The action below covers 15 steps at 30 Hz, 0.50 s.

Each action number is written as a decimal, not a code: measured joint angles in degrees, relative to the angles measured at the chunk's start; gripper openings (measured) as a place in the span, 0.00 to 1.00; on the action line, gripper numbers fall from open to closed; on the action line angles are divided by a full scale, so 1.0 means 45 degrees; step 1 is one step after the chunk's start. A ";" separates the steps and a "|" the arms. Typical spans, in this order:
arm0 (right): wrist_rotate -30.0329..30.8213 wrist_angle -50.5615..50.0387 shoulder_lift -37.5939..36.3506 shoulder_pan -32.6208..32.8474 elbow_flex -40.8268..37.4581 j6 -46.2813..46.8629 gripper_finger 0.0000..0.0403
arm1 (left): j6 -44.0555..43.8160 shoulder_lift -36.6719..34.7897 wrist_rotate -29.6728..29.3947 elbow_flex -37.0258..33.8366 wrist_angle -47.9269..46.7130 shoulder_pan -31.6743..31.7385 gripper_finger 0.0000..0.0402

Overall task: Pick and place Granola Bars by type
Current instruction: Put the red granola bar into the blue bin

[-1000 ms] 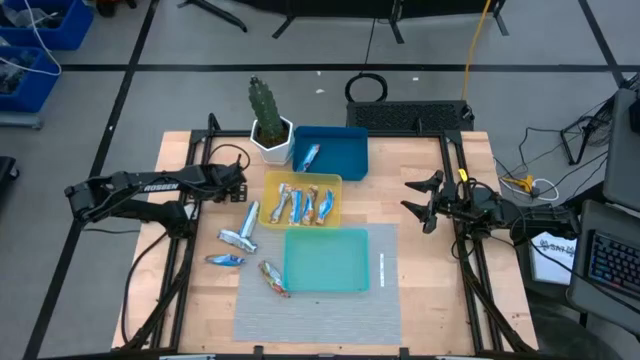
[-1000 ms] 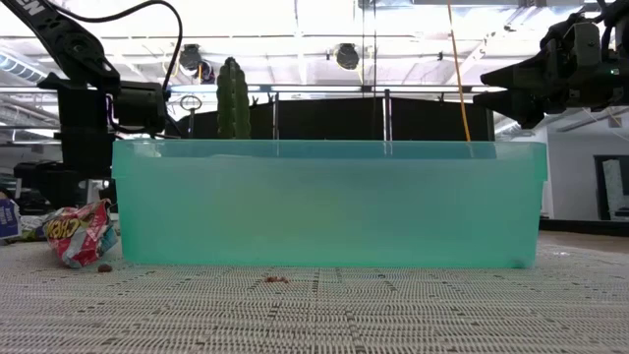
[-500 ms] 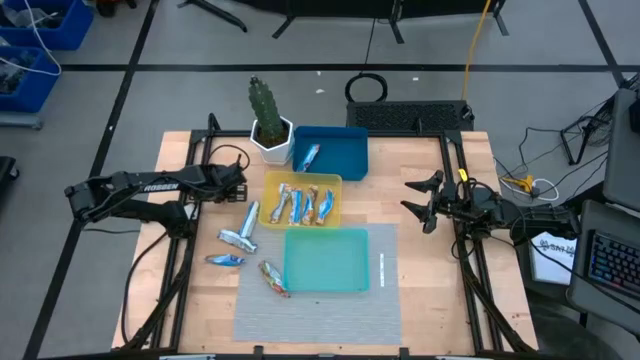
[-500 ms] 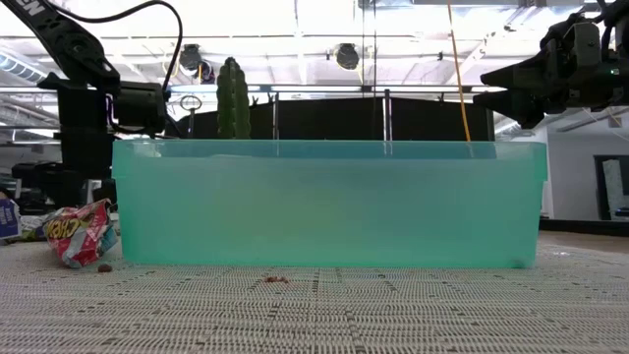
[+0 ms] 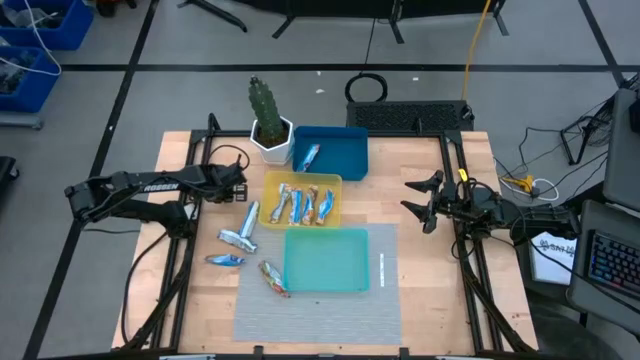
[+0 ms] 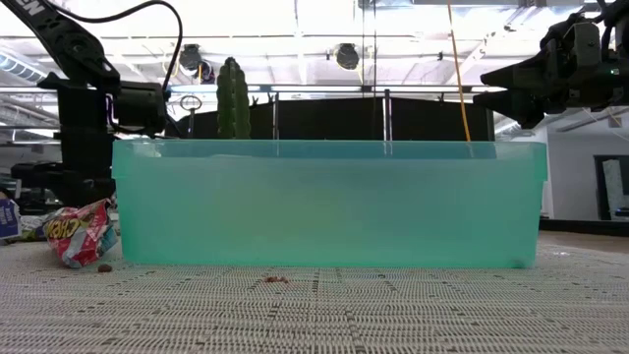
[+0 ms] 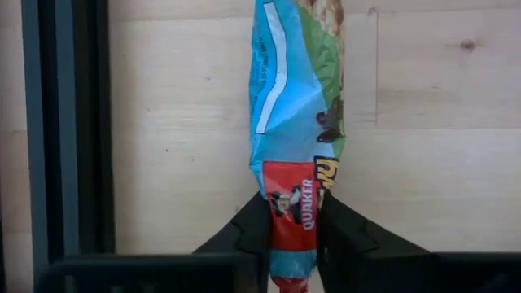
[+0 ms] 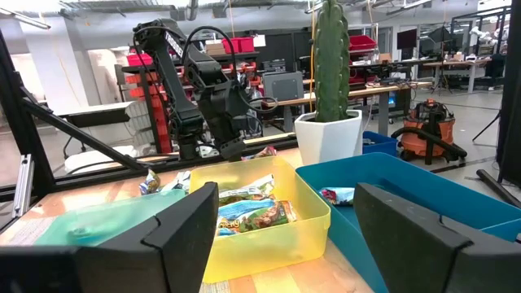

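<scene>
A blue-and-green granola bar point(image 7: 295, 106) with a red end lies on the wooden table left of the yellow tray point(image 5: 335, 181); my left gripper point(image 7: 293, 236) point(image 5: 243, 192) stands over it, shut on it. Several more bars lie in the yellow tray, one point(image 5: 310, 155) in the blue tray point(image 5: 350, 140), and four loose ones point(image 5: 238, 238) point(image 5: 225, 260) point(image 5: 272, 277) left of the teal tray point(image 5: 326, 262). My right gripper point(image 5: 424, 201) point(image 8: 285, 244) waits open at the table's right side, holding nothing. My left gripper pinches the bar's red end point(image 7: 291, 213) between its two fingers, one on each long side. The fingers come from above, pointing steeply down. The bar lies flat on the table, its blue-and-green length reaching away from the fingers.
A potted cactus point(image 5: 266, 120) stands at the far left, behind the yellow tray. The teal tray sits on a grey mat point(image 5: 380, 300) near the front edge. Black frame rails point(image 5: 185, 250) run along both sides of the table.
</scene>
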 joint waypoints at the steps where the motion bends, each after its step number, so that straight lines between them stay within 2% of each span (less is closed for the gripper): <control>1: 0.0000 -0.0003 0.0000 -0.0002 0.0003 0.0004 0.69 | -0.0089 -0.0018 0.0017 0.0005 -0.0005 0.0000 0.15; 4: 0.0000 -0.0003 -0.0004 0.0002 0.0004 0.0001 0.69 | -0.0094 -0.0273 0.0181 0.0236 -0.0115 -0.0011 0.10; 9: 0.0000 -0.0003 0.0001 -0.0003 0.0002 0.0004 0.69 | 0.0474 -0.0673 0.0311 0.1130 -0.0213 -0.0129 0.08; 15: 0.0000 -0.0003 -0.0003 -0.0002 0.0004 0.0004 0.69 | 0.0772 -0.0862 0.0304 0.2621 -0.1349 -0.0421 0.07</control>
